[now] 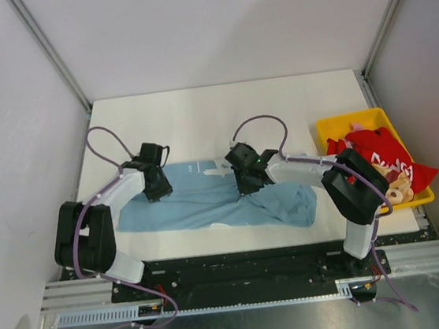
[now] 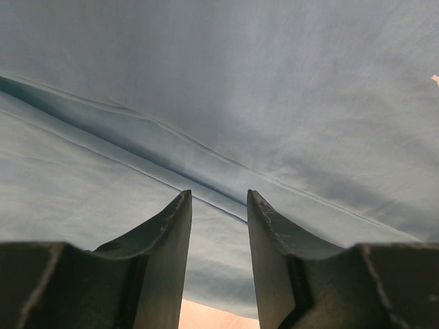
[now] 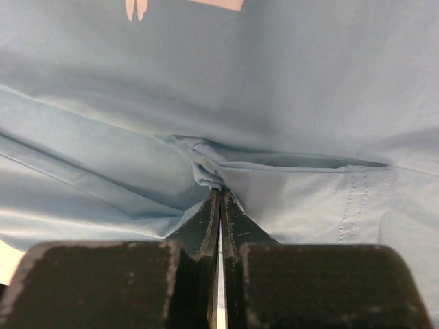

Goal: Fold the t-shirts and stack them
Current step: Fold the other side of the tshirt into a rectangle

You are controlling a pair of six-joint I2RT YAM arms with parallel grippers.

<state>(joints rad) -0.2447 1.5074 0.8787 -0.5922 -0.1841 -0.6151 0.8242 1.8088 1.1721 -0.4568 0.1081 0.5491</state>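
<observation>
Right gripper: jaws pressed together, pinching a small pucker of the blue shirt at a crease near its middle. Left gripper: jaws part open, nothing between them, a seam ridge just ahead of the tips. Blue shirt spread across the table in front of both arms, right end rumpled. Red shirt heaped in the bin, far right.

Judgement: left should close on the ridge before any lift. Then raise both pinches level and together, so the fold line runs straight. Whether right has both layers, cannot tell
</observation>
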